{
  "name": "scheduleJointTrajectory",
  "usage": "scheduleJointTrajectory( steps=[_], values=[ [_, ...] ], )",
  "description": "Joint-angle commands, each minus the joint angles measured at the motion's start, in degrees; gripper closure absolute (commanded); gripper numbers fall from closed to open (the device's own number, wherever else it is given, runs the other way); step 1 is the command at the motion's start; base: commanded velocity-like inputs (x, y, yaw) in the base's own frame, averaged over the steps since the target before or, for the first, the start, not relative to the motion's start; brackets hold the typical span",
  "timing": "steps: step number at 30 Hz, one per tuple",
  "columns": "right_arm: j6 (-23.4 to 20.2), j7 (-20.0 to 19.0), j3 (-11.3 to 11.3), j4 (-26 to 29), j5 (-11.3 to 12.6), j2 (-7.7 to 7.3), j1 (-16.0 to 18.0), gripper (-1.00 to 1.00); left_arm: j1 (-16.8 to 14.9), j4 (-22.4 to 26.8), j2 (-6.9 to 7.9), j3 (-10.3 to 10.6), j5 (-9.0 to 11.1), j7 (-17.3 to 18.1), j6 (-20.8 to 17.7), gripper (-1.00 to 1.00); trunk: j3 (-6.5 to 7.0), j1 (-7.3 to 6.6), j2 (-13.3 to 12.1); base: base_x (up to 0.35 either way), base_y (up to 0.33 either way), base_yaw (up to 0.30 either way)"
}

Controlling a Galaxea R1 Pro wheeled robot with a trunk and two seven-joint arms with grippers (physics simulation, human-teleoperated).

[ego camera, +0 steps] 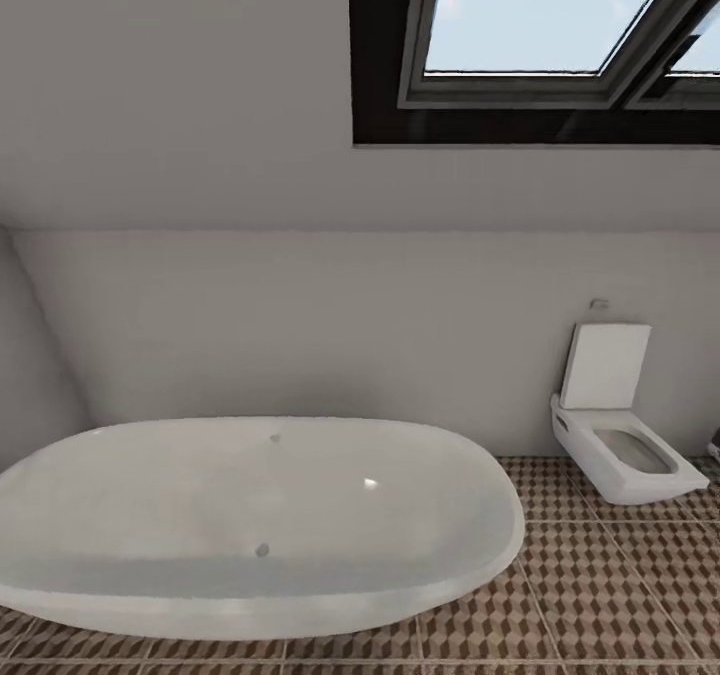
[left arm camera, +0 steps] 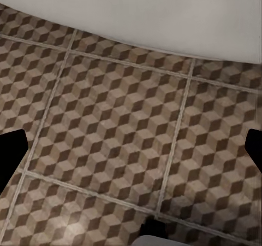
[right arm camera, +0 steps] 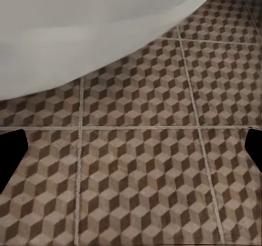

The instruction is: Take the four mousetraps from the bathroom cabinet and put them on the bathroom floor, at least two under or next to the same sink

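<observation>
The bathroom floor (ego camera: 600,595) of brown-and-beige cube-patterned tiles lies ahead of me. In the left wrist view my left gripper (left arm camera: 132,150) hangs open over the floor tiles (left arm camera: 120,120), its dark fingertips (left arm camera: 11,156) far apart at the picture's edges with nothing between them. My right gripper (right arm camera: 132,150) is open in the same way above the tiles (right arm camera: 153,175), with black fingertips (right arm camera: 11,156) spread wide and empty. The mousetraps, the cabinet and the bathroom sink are out of view.
A large rounded white tub (ego camera: 250,525) stands on the floor straight ahead against the white wall, and its rim (left arm camera: 164,11) (right arm camera: 82,33) is near both grippers. A white toilet (ego camera: 620,445) with raised lid hangs at the right. A skylight (ego camera: 540,25) is above.
</observation>
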State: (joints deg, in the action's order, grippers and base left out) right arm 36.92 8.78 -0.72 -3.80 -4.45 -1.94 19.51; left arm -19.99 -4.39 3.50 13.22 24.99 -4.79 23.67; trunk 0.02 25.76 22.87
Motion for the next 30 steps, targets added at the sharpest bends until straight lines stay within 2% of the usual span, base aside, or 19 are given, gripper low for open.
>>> scheduleJointTrajectory(
  steps=[1, 9, 20, 30],
  values=[
    [0.3, 0.4, -0.1, -0.2, -0.5, 0.0, 0.1, -1.0, 0.0, -0.2, -0.03, 0.5, 0.2, -0.1, 0.3, -1.0, -0.02, 0.02, 0.0, 0.0, 0.0, -0.264],
    [0.3, 0.4, -0.1, -0.2, -0.5, 0.0, 0.1, -1.0, 0.0, -0.2, -0.12, 0.5, 0.2, -0.1, 0.3, -1.0, -0.02, 0.02, 0.0, 0.0, 0.0, -0.264],
    [0.3, 0.4, -0.1, -0.2, -0.5, 0.0, 0.1, -1.0, 0.0, -0.2, -1.28, 0.5, 0.2, -0.1, 0.4, -1.0, -0.02, 0.02, 0.0, 0.0, 0.0, -0.264],
    [0.3, 0.4, -0.1, -0.2, -0.5, 0.0, 0.1, -1.0, 0.0, -0.2, -1.4, 0.5, 0.2, -0.1, 0.4, -1.0, -0.02, 0.02, 0.0, 0.0, 0.0, -0.264]
  ],
)
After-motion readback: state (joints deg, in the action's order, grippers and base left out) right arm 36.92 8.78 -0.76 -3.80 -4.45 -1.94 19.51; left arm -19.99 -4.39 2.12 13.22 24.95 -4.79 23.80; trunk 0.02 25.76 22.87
